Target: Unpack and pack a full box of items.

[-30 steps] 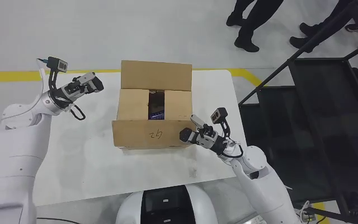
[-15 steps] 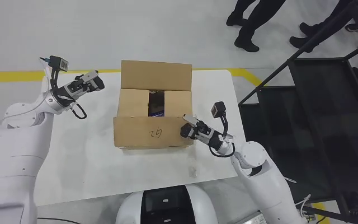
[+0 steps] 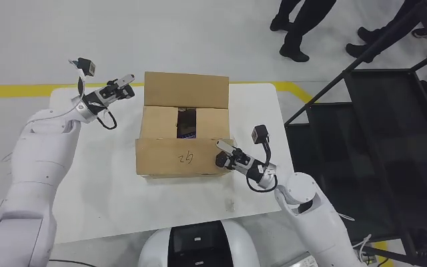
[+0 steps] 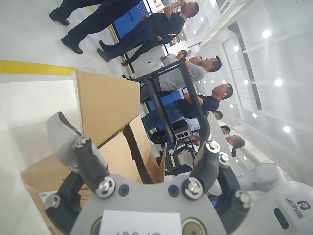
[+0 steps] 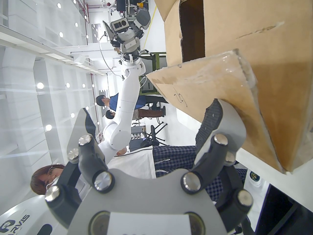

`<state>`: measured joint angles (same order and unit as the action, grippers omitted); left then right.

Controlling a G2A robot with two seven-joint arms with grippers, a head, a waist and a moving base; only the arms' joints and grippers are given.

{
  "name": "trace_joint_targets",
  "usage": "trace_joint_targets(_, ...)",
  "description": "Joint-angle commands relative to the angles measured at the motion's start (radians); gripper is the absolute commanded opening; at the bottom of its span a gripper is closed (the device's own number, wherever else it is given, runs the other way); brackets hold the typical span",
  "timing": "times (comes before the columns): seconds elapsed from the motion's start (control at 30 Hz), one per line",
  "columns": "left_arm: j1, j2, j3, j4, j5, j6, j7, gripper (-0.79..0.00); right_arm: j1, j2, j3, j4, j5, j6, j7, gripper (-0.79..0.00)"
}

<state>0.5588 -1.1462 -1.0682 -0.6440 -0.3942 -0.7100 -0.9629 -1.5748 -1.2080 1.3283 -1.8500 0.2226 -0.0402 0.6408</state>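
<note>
- Box: cardboard, stands near the middle of the table, top partly open.
- Far flap: folded back, away from the robot.
- Near flap: folded outward toward the robot, with a handwritten mark on its face.
- Side flaps: both lie over the opening, leaving a narrow gap between them.
- Contents: dark items show through the gap, inside the box. No item lies on the table.
- Left gripper: fingers spread and holding nothing. It hangs above the table just beside the far left corner of the box, pointing at the far flap.
- Right gripper: fingers spread and holding nothing. It sits at the right end of the near flap. One ribbed finger is at the flap's corner; actual contact cannot be confirmed.
- Progress, as a judgement: late stage, the box is being closed. Two flaps are still to be closed, but the side flaps are already folded in.
- Remaining: close the far and near flaps over the side flaps.
</note>
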Motion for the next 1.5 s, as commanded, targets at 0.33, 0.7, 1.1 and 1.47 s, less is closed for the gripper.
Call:
trace_joint_targets(0.33, -0.122, -0.099, 0.13, 0.227, 0.081, -0.088, 0.12, 0.0, -0.015, 0.007, 0.016, 0.0, 0.009, -0.012, -0.004, 0.0)
trace_joint_targets(0.7, -0.16, -0.159, 0.155, 0.335, 0.065, -0.098, 0.175, 0.0, -0.027, 0.013, 0.025, -0.011, 0.009, -0.005, -0.007, 0.0)
trace_joint_targets(1.1, -0.157, -0.142, 0.071, 0.286, -0.171, -0.017, -0.13, 0.0, -0.019, 0.019, 0.018, -0.01, 0.004, 0.026, 0.011, 0.0)
trace_joint_targets(1.47, -0.031, -0.059, 0.031, 0.041, -0.224, 0.11, -0.258, 0.0, 0.001, 0.021, -0.002, 0.011, -0.012, 0.027, -0.004, 0.0)
